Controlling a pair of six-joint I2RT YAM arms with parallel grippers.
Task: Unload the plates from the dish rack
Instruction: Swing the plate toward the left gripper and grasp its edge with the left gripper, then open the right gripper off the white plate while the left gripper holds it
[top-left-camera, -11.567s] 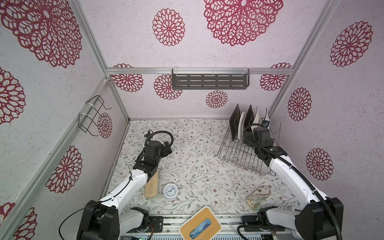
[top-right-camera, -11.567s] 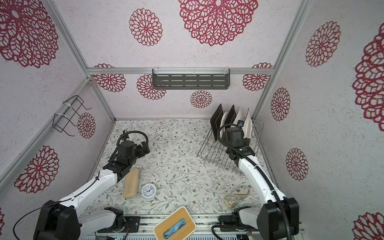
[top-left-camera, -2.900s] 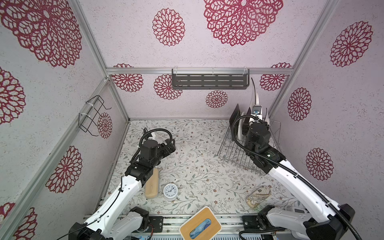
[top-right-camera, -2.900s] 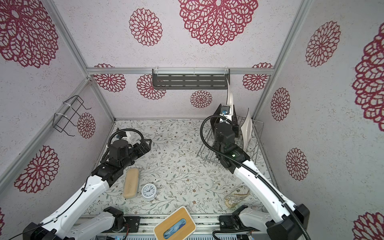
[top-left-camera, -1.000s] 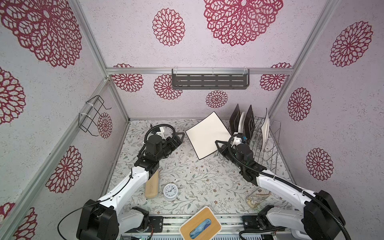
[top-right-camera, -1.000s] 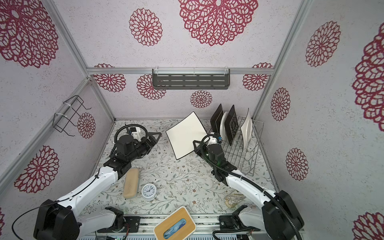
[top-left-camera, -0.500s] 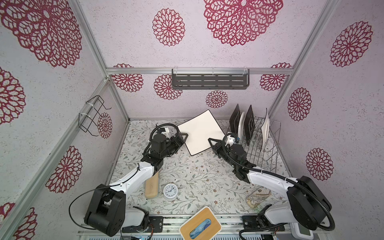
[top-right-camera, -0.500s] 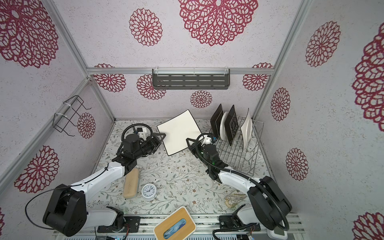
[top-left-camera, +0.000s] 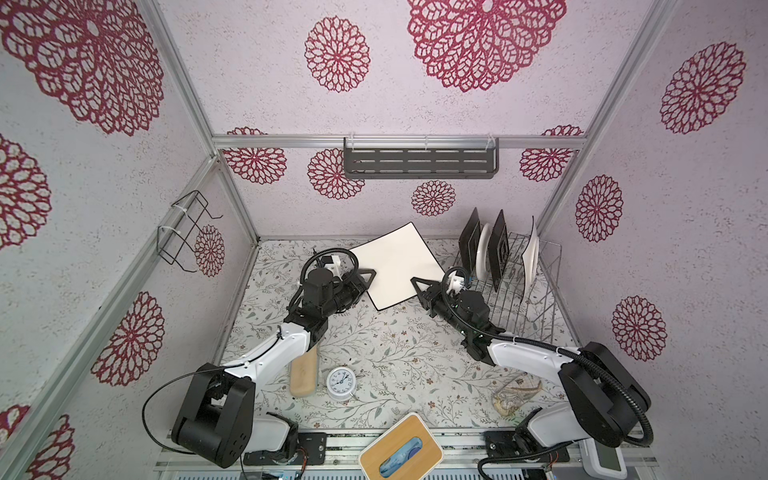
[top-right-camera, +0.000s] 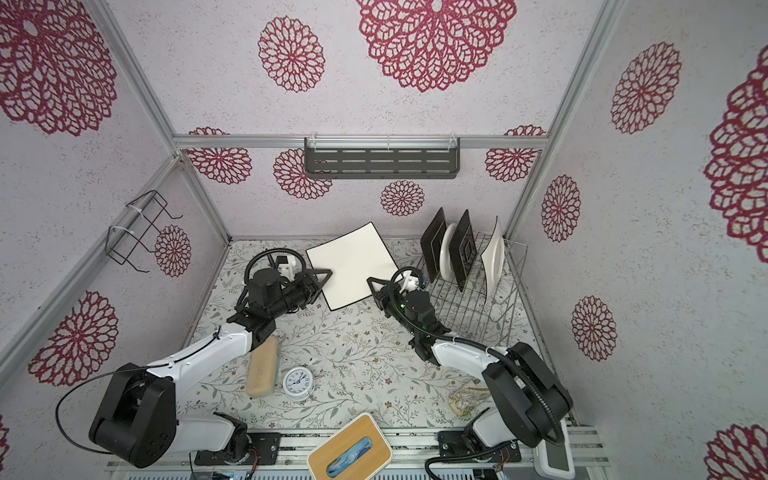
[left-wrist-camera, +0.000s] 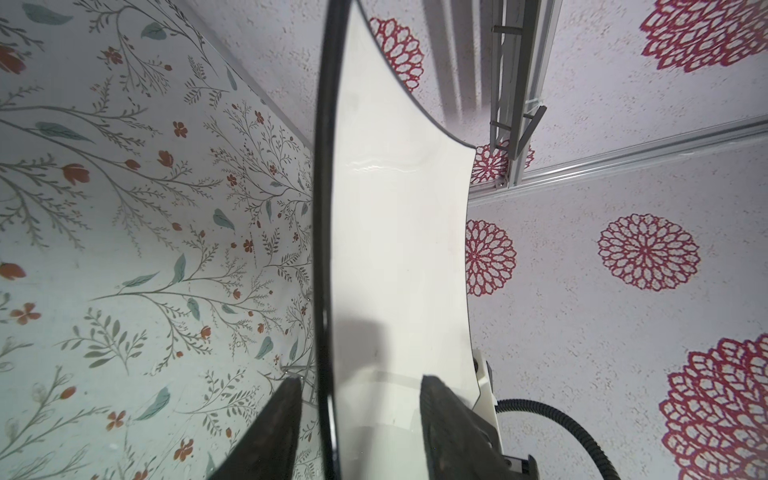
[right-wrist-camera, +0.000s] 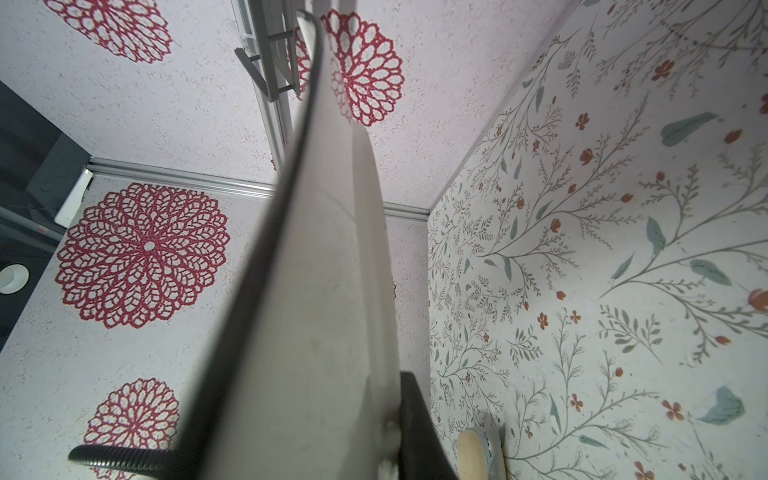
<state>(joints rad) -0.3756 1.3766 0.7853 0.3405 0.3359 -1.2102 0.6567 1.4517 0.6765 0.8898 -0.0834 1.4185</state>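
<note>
**Top views.** One white square plate (top-left-camera: 397, 266) is out of the dish rack (top-left-camera: 515, 299). It hangs tilted above the back of the table (top-left-camera: 374, 353), just beside the rack's left side, between the two arms. The right gripper (top-left-camera: 417, 284) is clenched on the plate's near right edge. The left gripper (top-left-camera: 369, 276) meets its left edge. Both top views agree on this: plate (top-right-camera: 353, 266), left gripper (top-right-camera: 324, 276), right gripper (top-right-camera: 374, 284). Four plates stand upright in the rack: two dark plates (top-left-camera: 469, 237), a round white plate (top-left-camera: 484, 253) between them, and a white plate (top-left-camera: 531, 253) further right.

**Left wrist.** The plate's dark rim runs between the fingers (left-wrist-camera: 282, 432), and the jaws stand partly apart, one on each side of it. A sliver of background shows beside one finger. Whether the pads bear on the plate cannot be told.

**Right wrist.** The plate (right-wrist-camera: 316, 311) fills the middle of the view edge-on, with one black finger (right-wrist-camera: 415, 424) pressed against its face. The other finger is hidden behind the plate.

**Judgement.** This looks like a hand-over, with one plate of five unloaded.

**Risks.**
- If the right gripper lets go before the left has truly pinched, the plate drops onto the table.
- The glaze looks slick and both holds are at the rim, so the plate could pivot or slide out.
- If both arms hold and then move differently, the plate could be wrenched loose.
- The right arm lies close to the rack, and a careless retreat could jolt the standing plates.
</note>
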